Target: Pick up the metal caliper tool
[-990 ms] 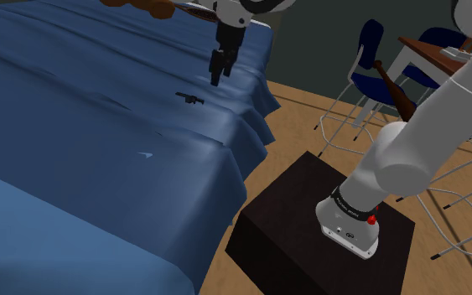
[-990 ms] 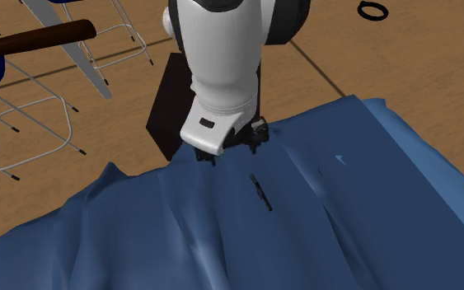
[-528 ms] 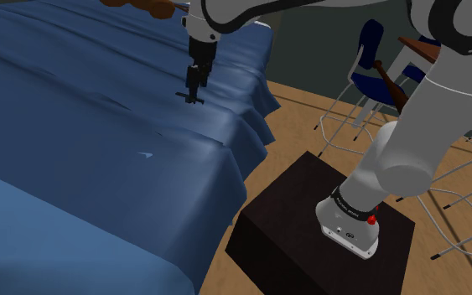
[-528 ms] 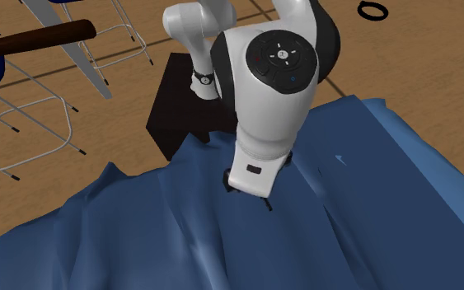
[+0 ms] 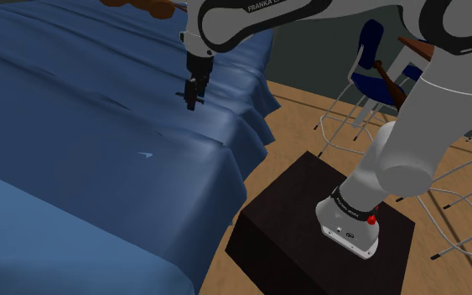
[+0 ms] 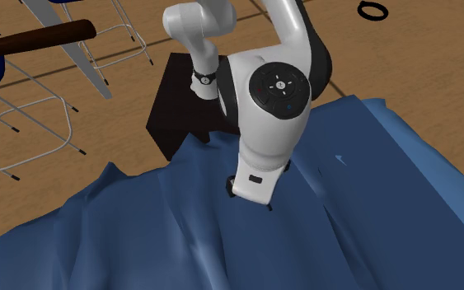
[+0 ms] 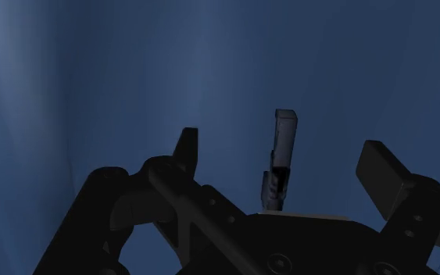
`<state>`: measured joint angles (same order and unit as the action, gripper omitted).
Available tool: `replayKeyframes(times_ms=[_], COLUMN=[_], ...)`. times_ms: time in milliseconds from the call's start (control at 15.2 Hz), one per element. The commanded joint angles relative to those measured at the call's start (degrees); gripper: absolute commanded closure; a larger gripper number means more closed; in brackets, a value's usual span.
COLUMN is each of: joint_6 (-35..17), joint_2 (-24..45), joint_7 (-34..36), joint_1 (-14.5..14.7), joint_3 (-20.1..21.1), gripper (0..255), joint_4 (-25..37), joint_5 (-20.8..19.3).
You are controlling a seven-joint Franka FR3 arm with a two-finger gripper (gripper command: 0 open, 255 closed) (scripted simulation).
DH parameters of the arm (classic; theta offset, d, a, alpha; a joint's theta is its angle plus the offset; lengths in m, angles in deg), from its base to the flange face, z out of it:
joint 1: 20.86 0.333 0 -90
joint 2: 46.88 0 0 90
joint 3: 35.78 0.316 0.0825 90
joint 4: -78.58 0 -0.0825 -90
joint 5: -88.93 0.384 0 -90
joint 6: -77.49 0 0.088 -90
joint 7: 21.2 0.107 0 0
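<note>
now, wrist view: the gripper is spread, the dark caliper untouched between its fingers, long axis crosswise to their closing. shoulder view: both low on the blue bedcover. second exterior view: the arm hides most of them.

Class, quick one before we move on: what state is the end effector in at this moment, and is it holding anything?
End effector: open. Its fingers stand apart on either side of the dark caliper and do not touch it, so it holds nothing.
</note>
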<state>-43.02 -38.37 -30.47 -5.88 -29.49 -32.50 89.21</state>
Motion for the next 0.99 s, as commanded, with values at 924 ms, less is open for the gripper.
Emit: replayKeyframes(times_ms=[924], joint_6=[3.4], joint_2=[-1.1], joint_7=[-0.1], joint_1=[0.0], joint_3=[0.0], gripper=[255], joint_4=[2.3], joint_5=[0.1])
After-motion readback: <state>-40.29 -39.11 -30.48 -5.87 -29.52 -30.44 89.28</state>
